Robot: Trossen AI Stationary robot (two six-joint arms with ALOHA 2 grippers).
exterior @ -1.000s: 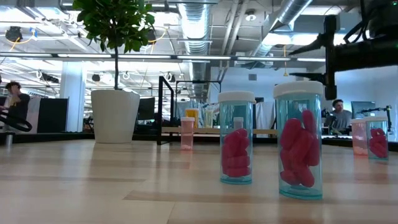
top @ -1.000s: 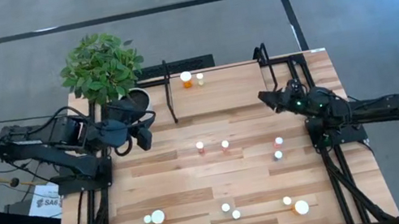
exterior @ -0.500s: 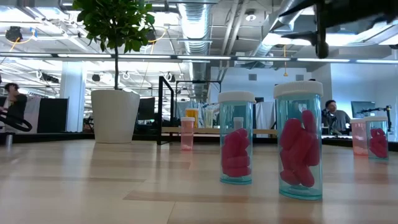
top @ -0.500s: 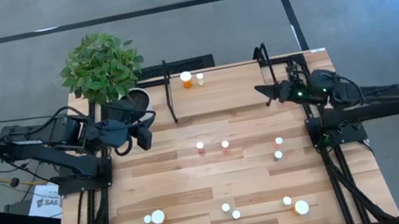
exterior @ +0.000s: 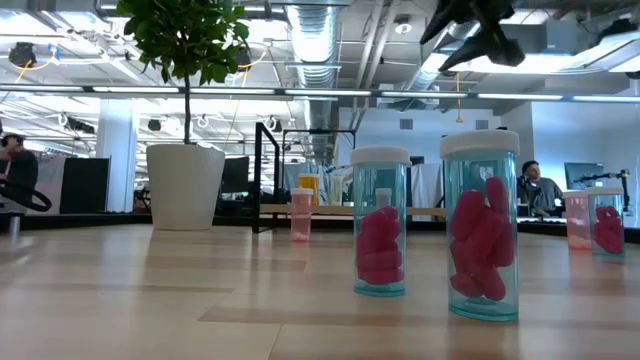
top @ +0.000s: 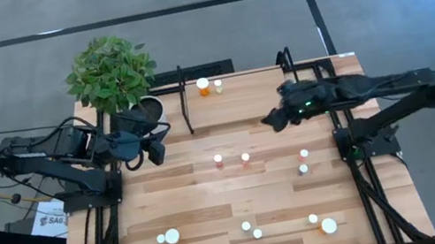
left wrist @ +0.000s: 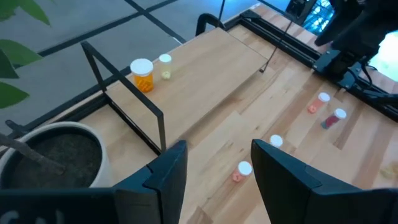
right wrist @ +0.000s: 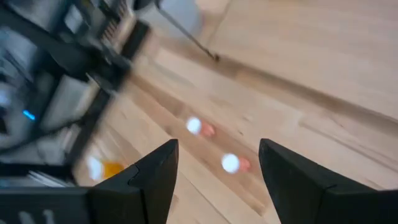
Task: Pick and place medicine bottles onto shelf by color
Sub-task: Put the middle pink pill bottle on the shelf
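Note:
The shelf (top: 240, 98) is a light board with black uprights at the table's far side. An orange bottle (top: 203, 87) and a small pale bottle (top: 217, 86) stand on it; both also show in the left wrist view (left wrist: 142, 74) (left wrist: 165, 65). Two pinkish bottles (top: 218, 160) (top: 246, 159) stand mid-table, and they show blurred in the right wrist view (right wrist: 199, 127) (right wrist: 234, 163). My right gripper (top: 271, 120) (right wrist: 217, 163) is open and empty, above the shelf's near edge. My left gripper (top: 155, 147) (left wrist: 217, 168) is open and empty, beside the plant pot.
A potted plant (top: 112, 73) stands at the far left corner. Two more bottles (top: 303, 154) (top: 303, 169) stand right of centre. Several others stand along the near edge (top: 172, 235) (top: 246, 226) (top: 329, 225). In the low view, two pink-pill bottles (exterior: 380, 220) (exterior: 482, 225) stand close.
My right gripper has reached out from the table's right edge toward the table's left, now over the shelf's near edge, still open. No bottle has moved.

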